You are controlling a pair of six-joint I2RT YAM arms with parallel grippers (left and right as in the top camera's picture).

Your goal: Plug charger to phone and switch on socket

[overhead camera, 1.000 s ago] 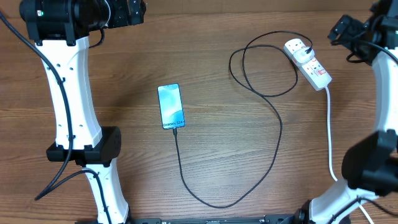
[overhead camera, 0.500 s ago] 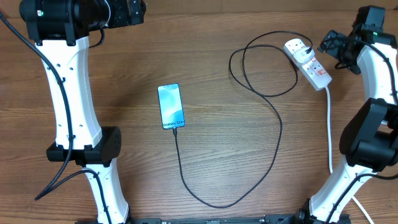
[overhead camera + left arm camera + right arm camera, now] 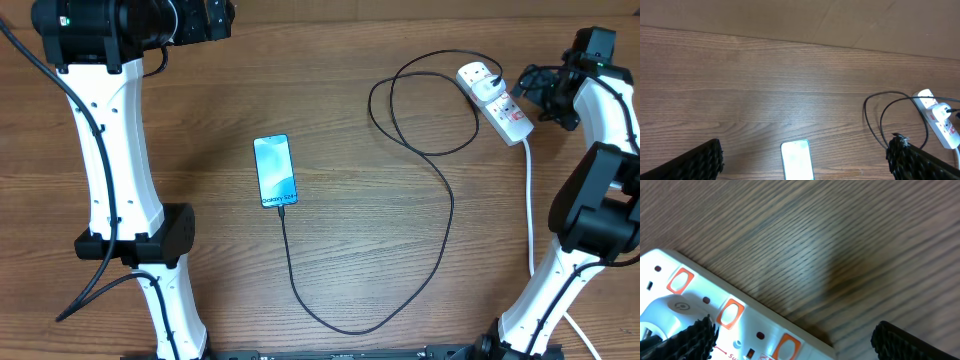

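The phone [image 3: 274, 171] lies flat at the table's middle with its blue screen lit; it also shows in the left wrist view [image 3: 797, 159]. The charger's black cable [image 3: 447, 210] runs from the phone's near end in a wide loop to a plug at the far end of the socket [image 3: 497, 100]. The cable also shows in the left wrist view [image 3: 875, 120]. My right gripper [image 3: 536, 88] hangs open just right of the socket. In the right wrist view the socket [image 3: 715, 305] with its orange-red switches sits between and below the open fingers [image 3: 800, 340]. My left gripper [image 3: 214, 20] is open and empty, high over the far left [image 3: 804, 169].
The socket's thick white cord [image 3: 530, 220] runs down the right side toward the front edge. The right arm's base [image 3: 590, 260] stands at the right, the left arm's base [image 3: 135, 240] at the left. A brown wall edge [image 3: 840, 25] lies behind the table.
My right gripper has come in from the far right corner and lowered beside the socket. The left arm, phone and cable have not moved.
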